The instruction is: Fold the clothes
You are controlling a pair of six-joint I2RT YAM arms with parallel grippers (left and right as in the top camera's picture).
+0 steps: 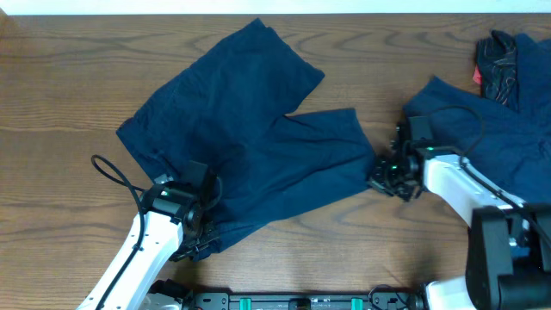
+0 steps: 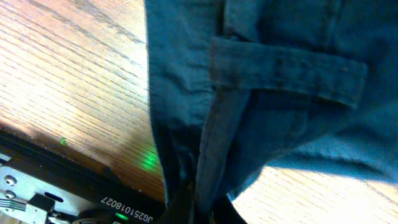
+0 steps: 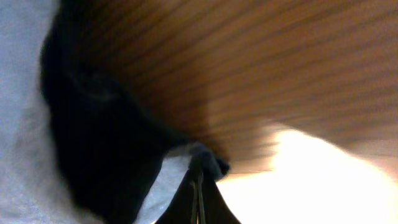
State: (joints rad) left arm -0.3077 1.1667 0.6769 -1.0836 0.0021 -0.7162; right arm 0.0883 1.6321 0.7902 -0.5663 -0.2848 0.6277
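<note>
A pair of dark navy shorts (image 1: pixel 250 146) lies spread on the wooden table, with one leg toward the back and the other toward the right. My left gripper (image 1: pixel 196 226) is at the front-left waistband. In the left wrist view its fingers (image 2: pixel 198 208) are shut on the cloth, below a belt loop (image 2: pixel 292 74). My right gripper (image 1: pixel 385 176) is at the tip of the right leg. In the right wrist view its fingers (image 3: pixel 199 186) are shut, with a small tuft of navy cloth (image 3: pixel 210 163) at their tips. That view is blurred.
More navy clothes (image 1: pixel 508 129) lie heaped at the right, under and behind my right arm. A dark crumpled garment with a red bit (image 1: pixel 499 65) sits at the back right corner. Bare wooden table (image 1: pixel 60 95) shows at the left and along the front.
</note>
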